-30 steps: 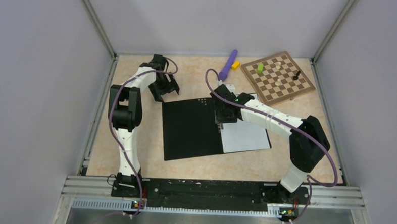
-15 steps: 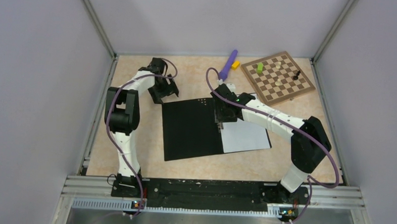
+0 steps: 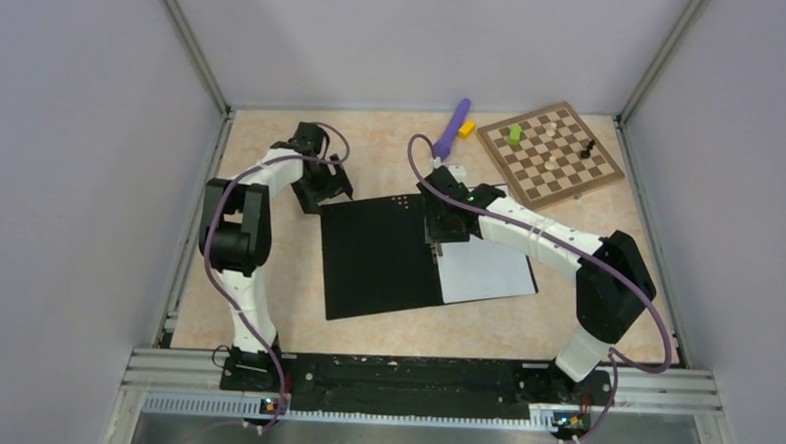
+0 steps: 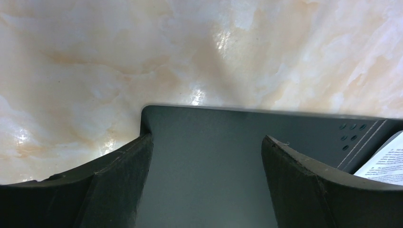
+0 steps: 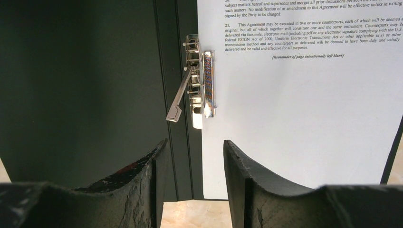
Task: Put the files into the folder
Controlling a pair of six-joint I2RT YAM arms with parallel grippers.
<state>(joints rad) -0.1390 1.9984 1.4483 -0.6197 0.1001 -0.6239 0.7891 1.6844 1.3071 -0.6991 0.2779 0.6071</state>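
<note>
The folder (image 3: 377, 256) lies open on the table, black inner faces up. The files (image 3: 487, 271), white printed sheets, lie on its right half beside a metal clip (image 5: 202, 85) whose lever is raised. My left gripper (image 3: 336, 184) is open at the folder's far left corner; in the left wrist view its fingers (image 4: 206, 137) straddle the black cover (image 4: 214, 121), and the files (image 4: 387, 164) show at the right edge. My right gripper (image 3: 436, 246) hangs over the spine, its fingers (image 5: 195, 141) apart with nothing between them, above the clip and the files' left edge.
A brown chessboard (image 3: 550, 154) with a few pieces sits at the back right. A purple object (image 3: 453, 128) and a yellow block (image 3: 466, 128) lie at the back middle. Metal frame posts and grey walls enclose the table.
My left gripper has shifted a little towards the folder's far left corner and turned over it. The right arm, the folder and the files have stayed put.
</note>
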